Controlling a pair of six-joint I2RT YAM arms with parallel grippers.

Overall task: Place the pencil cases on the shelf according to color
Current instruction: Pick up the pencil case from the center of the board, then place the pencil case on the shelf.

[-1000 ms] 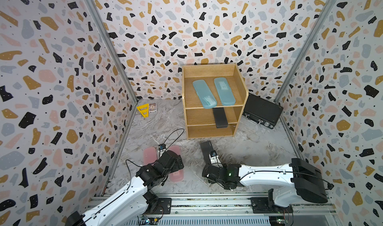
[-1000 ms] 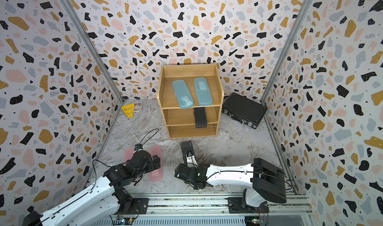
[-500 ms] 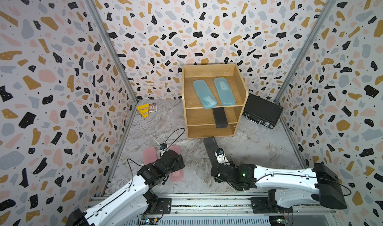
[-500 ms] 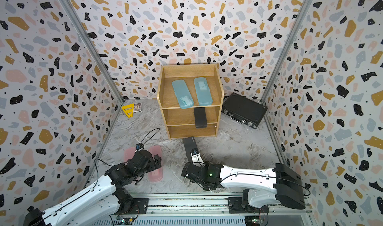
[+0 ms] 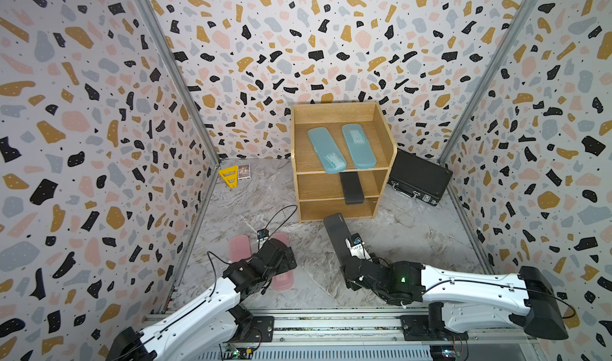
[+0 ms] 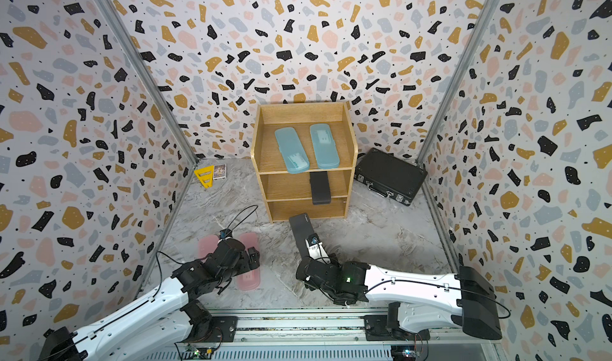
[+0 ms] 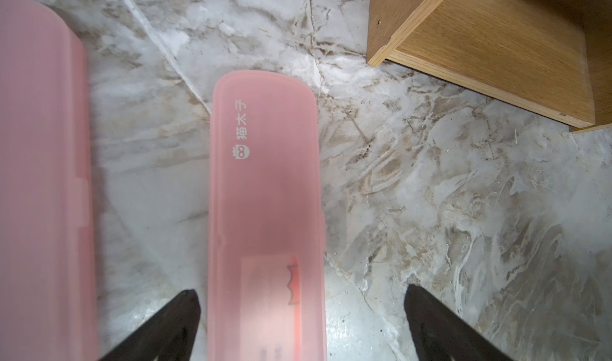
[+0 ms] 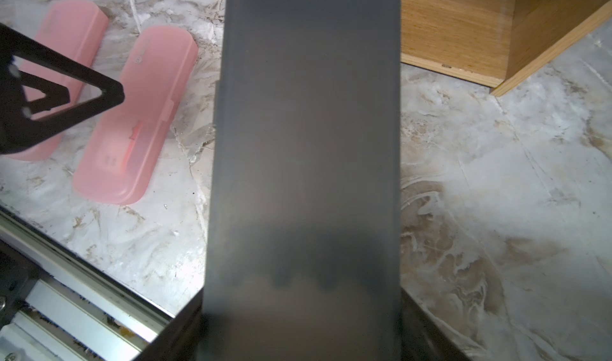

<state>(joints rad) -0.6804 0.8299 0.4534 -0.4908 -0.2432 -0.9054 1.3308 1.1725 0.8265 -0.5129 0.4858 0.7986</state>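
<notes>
The oak shelf [image 5: 385, 137] stands at the back. Two teal pencil cases [image 5: 326, 149] [image 5: 358, 145] lie on its top tier, and a black one [image 5: 351, 188] on the middle tier. My right gripper [image 5: 346, 260] is shut on the near end of a second black pencil case [image 5: 335, 232] [image 8: 304, 127], held off the floor with its far end just before the shelf's bottom tier. Two pink pencil cases [image 5: 239, 248] [image 5: 283, 281] lie on the floor at the front left. My left gripper [image 7: 301, 296] is open, its fingers either side of the right pink case [image 7: 265, 177].
A black briefcase [image 5: 419, 180] lies right of the shelf against the wall. A yellow triangle ruler [image 5: 230, 175] and a small card box [image 5: 244, 171] sit in the back left corner. A metal rail [image 5: 331, 323] runs along the front edge. Patterned walls close in three sides.
My right arm has lifted the black case and carried it slightly right and towards the shelf, its elbow swinging out to the right. The left arm has barely moved.
</notes>
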